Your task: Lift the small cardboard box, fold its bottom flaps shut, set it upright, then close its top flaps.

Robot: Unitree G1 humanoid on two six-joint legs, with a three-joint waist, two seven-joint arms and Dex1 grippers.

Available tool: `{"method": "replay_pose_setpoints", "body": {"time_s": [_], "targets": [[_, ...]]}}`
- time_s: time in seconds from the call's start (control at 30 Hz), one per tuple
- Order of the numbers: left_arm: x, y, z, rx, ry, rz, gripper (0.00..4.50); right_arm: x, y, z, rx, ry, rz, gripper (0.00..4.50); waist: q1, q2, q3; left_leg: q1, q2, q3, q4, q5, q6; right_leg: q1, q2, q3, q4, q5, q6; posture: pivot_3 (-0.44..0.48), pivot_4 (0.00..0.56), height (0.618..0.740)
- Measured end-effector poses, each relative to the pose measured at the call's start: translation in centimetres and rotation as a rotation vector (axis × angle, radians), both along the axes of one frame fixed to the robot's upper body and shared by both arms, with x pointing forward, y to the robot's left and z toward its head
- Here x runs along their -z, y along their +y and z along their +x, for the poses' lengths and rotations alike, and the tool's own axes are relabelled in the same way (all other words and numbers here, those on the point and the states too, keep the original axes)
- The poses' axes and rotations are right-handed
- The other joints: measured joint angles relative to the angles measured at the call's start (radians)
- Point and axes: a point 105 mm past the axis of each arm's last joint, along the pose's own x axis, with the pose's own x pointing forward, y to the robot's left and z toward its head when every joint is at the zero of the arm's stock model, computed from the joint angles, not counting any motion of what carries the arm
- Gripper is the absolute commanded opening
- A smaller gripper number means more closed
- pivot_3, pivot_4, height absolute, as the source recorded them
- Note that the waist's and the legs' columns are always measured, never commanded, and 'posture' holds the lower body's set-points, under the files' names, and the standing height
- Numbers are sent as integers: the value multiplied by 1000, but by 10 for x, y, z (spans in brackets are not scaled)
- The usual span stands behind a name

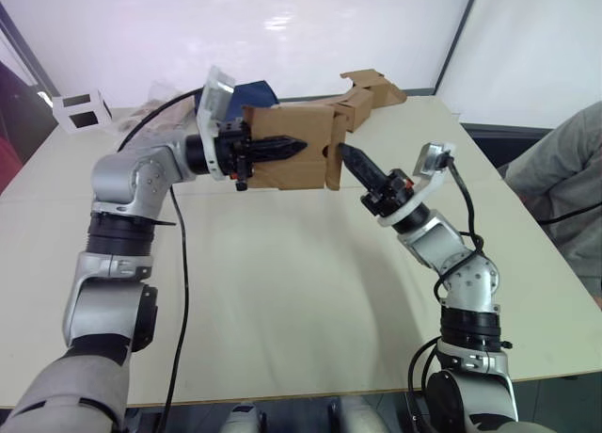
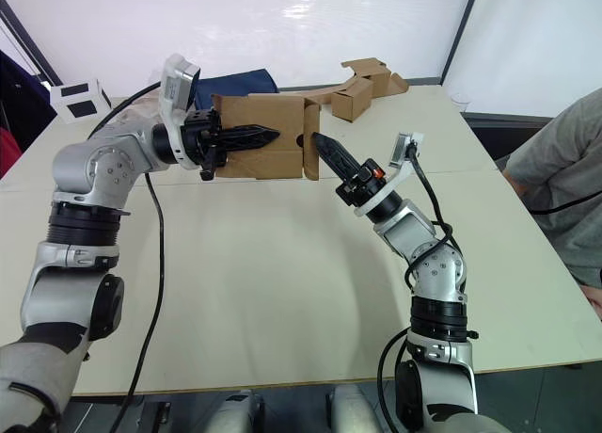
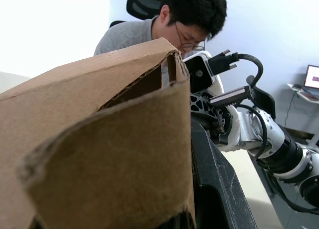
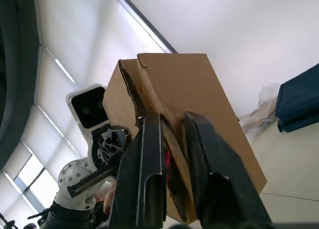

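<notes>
The small cardboard box (image 1: pixel 292 174) hangs in the air over the far middle of the table, lying on its side. My left gripper (image 1: pixel 299 147) is shut on its near wall, and one black finger (image 3: pixel 214 184) lies along the cardboard. At the box's right end a short flap (image 1: pixel 334 169) stands nearly folded across the opening. My right gripper (image 1: pixel 344 152) comes up from the right with its fingers slightly open, the edge of that flap between them. In the right wrist view the box (image 4: pixel 189 89) rises just beyond the fingertips (image 4: pixel 152 124).
The cream table (image 1: pixel 282 292) lies below. At the back sit brown cardboard pieces (image 1: pixel 367 94), a dark blue object (image 2: pixel 235 83) and a white cube with black squares (image 1: pixel 80 108). A person (image 1: pixel 574 188) sits at the table's right edge.
</notes>
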Motion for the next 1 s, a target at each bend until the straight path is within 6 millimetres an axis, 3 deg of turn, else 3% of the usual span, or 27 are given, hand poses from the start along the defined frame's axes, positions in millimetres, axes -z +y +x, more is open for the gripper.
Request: {"method": "replay_pose_setpoints", "body": {"time_s": [1.0], "targets": [[-1, -2, 0, 0, -4, -14, 0, -6, 8, 1, -21, 54, 150, 822, 0, 0, 0, 0, 0, 0, 0, 0, 0, 0, 0, 0, 0, 0, 0, 0, 150, 740]]}}
